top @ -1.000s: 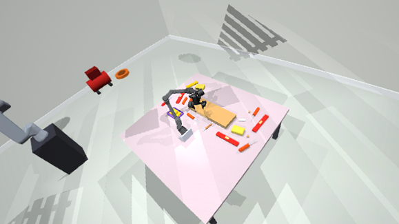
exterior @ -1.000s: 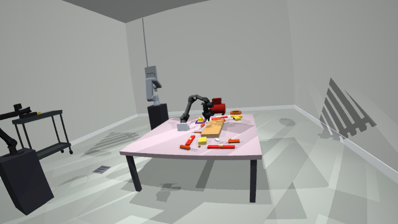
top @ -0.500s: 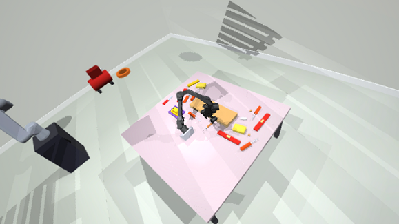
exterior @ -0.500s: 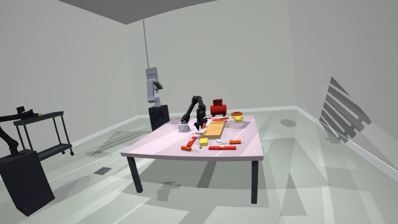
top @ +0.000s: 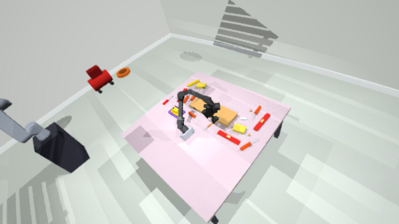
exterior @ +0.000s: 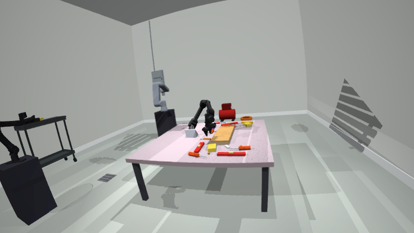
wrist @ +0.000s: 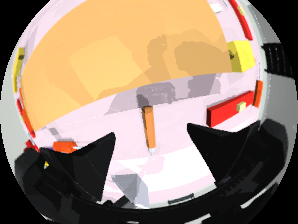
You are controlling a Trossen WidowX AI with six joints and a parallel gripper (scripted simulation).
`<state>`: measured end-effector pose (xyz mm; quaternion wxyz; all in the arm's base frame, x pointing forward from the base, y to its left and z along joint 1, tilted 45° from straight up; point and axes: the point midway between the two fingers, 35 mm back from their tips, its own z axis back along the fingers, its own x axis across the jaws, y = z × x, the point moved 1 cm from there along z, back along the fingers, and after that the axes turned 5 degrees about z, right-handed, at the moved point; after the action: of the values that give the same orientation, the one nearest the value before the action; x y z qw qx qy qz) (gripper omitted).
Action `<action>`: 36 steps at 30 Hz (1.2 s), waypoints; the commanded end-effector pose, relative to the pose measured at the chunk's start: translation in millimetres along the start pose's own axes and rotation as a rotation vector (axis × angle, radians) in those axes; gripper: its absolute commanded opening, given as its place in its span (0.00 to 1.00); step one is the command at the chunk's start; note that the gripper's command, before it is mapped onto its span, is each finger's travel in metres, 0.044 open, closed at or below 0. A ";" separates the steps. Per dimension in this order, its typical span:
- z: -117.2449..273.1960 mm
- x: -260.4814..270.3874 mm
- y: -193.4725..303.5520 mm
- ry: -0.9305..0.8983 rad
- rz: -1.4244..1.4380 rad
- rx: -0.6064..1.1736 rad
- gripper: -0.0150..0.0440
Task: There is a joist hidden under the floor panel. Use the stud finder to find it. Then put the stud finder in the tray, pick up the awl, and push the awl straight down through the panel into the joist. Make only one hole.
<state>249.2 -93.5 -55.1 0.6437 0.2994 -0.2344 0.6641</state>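
The stud finder (top: 175, 110), a yellow block, lies in the purple tray (top: 170, 112) left of the panel in the top view. The awl (top: 210, 125) (exterior: 206, 138) (wrist: 149, 125) has an orange-brown handle and a thin pale tip. It lies on the table beside the panel's long edge. My gripper (top: 210, 119) (exterior: 207, 132) (wrist: 150, 132) is open and empty above the awl, which shows between the fingertips in the wrist view. The tan floor panel (top: 229, 116) (exterior: 224, 135) (wrist: 125, 55) lies flat; no joist is visible.
An orange-handled tool (top: 191, 114) (wrist: 65, 147) lies between tray and panel. A red level (top: 229, 137) (exterior: 199, 147) (wrist: 230, 108), a yellow block (top: 239, 128) (exterior: 211, 147) (wrist: 241, 56) and another red level (top: 262, 121) (exterior: 231, 153) lie past the panel's near end. More tools lie at its far end.
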 end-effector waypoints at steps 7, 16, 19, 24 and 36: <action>-15.5 -0.5 -1.9 0.000 -0.003 0.002 1.00; -30.1 -0.5 -3.0 -0.001 -0.002 0.002 1.00; -35.0 -0.3 -3.1 -0.001 -0.002 0.002 1.00; -43.0 -0.1 -3.3 -0.002 -0.002 0.002 1.00; -48.5 0.2 -3.2 -0.003 -0.002 0.002 0.69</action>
<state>247.5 -59.9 -89.4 0.6427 0.3009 -0.2332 0.6648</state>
